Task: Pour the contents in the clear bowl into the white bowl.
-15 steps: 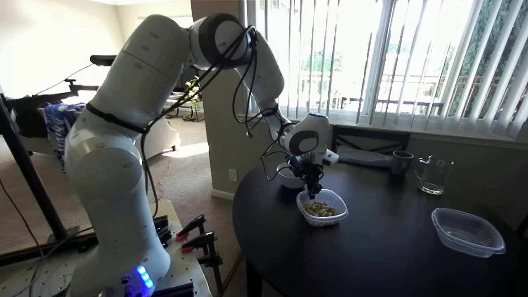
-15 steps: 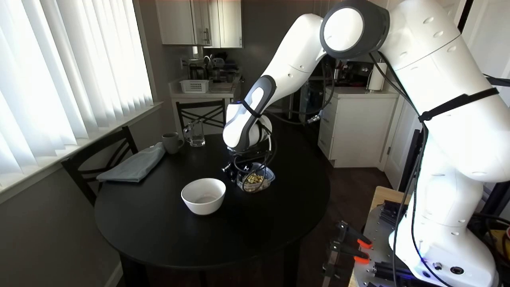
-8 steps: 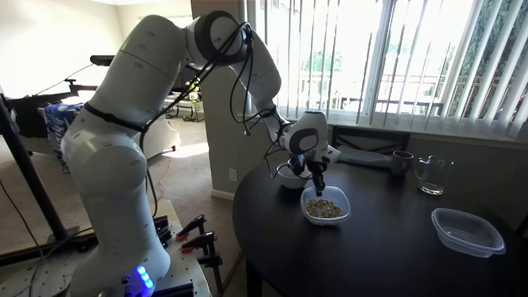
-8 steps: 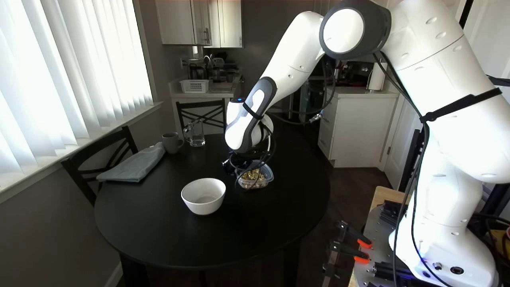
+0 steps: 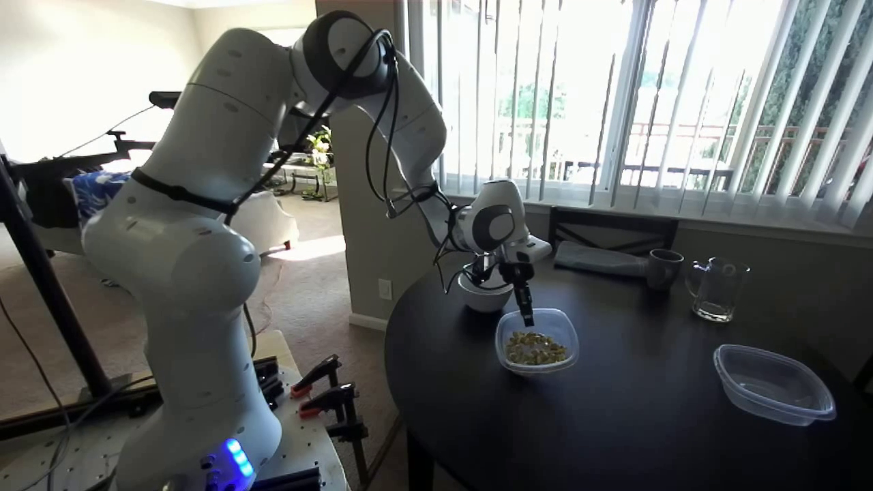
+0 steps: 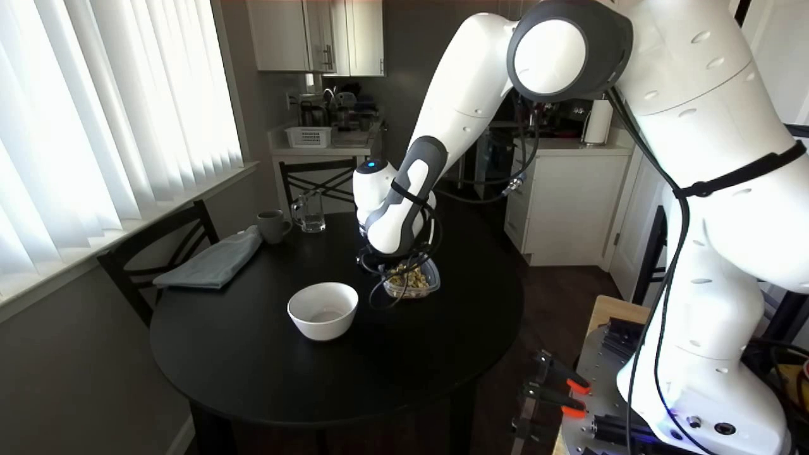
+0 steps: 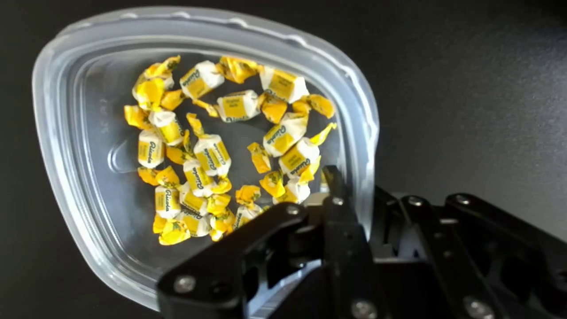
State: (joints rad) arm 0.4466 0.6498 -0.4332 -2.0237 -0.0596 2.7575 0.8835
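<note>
Clear bowl [image 7: 73, 146], at the dark table [image 5: 614, 409] with its base on the top or just off it (I cannot tell which), looks like thin plastic: light, springy in the wall, slippery, unlikely to break. The gripper [image 7: 358, 188] pinches that wall between three and four o'clock in the wrist view, one finger inside and one outside. It seems a fair hold, since the lip above should stop the fingers slipping off, though a one-sided grip may let the far side sag or the wall flex during a pour. Of the other containers, the tub [image 5: 774, 383] looks widest, between three and four o'clock from the clear bowl in an exterior view. The white bowl [image 6: 323, 330] stands upright and apart from the clear bowl, between eight and nine o'clock in an exterior view; nothing shows inside, so the pour looks not yet begun. Smaller are the glass [image 5: 719, 290], between two and three o'clock in an exterior view, whose contents, if any, I cannot make out, and the mug [image 5: 663, 269], at two o'clock there. Smallest are the sweets [image 7: 212, 155] on the clear bowl's floor, in yellow-and-white paper marked Ricola; probably light, they may tumble in a rush once tipped, so a slow tilt would suit.
</note>
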